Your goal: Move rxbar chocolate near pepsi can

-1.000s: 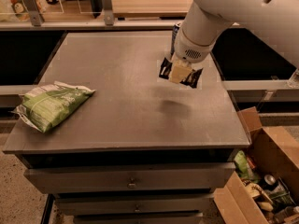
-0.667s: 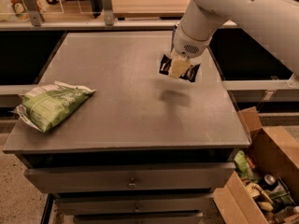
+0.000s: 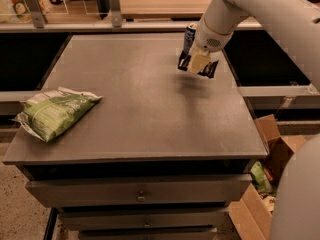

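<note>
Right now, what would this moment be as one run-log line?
gripper: shut on rxbar chocolate, held above table | pepsi can: upright, just behind gripper | green chip bag: table's left edge

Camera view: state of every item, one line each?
gripper: above table, far right, shut on rxbar chocolate
rxbar chocolate: held, off the table
pepsi can: upright, far edge, partly hidden
chip bag: lying flat, left edge
drawers: closed
cardboard box: open

The white arm reaches in over the tabletop's right edge. Its gripper hangs above the far right corner, fingers clamped on the bar.
</note>
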`<state>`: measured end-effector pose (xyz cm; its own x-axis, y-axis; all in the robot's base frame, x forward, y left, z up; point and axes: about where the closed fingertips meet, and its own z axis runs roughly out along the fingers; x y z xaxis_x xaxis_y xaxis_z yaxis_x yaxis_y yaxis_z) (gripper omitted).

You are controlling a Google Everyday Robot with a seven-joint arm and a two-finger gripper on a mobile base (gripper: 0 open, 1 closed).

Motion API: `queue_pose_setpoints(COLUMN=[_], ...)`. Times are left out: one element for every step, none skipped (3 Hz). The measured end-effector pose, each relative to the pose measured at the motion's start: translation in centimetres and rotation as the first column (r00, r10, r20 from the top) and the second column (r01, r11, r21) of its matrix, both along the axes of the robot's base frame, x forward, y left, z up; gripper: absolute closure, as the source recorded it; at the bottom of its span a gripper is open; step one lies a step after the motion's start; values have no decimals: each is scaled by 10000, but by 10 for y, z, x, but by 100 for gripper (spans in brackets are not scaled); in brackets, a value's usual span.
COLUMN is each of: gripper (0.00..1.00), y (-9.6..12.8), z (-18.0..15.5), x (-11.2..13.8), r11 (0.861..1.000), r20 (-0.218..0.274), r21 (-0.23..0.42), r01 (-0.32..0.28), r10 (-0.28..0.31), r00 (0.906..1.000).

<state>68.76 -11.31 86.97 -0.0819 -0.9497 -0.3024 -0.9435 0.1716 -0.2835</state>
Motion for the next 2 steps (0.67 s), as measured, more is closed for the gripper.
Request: queue_pose_setpoints(gripper=[82, 59], y=[-8, -14], z=[-4, -7], x=[15, 21], r11=[9996, 9991], r20=[-37, -36], r21=[183, 316], r01=[-192, -265], r10=[192, 266], r00=[9998, 9996])
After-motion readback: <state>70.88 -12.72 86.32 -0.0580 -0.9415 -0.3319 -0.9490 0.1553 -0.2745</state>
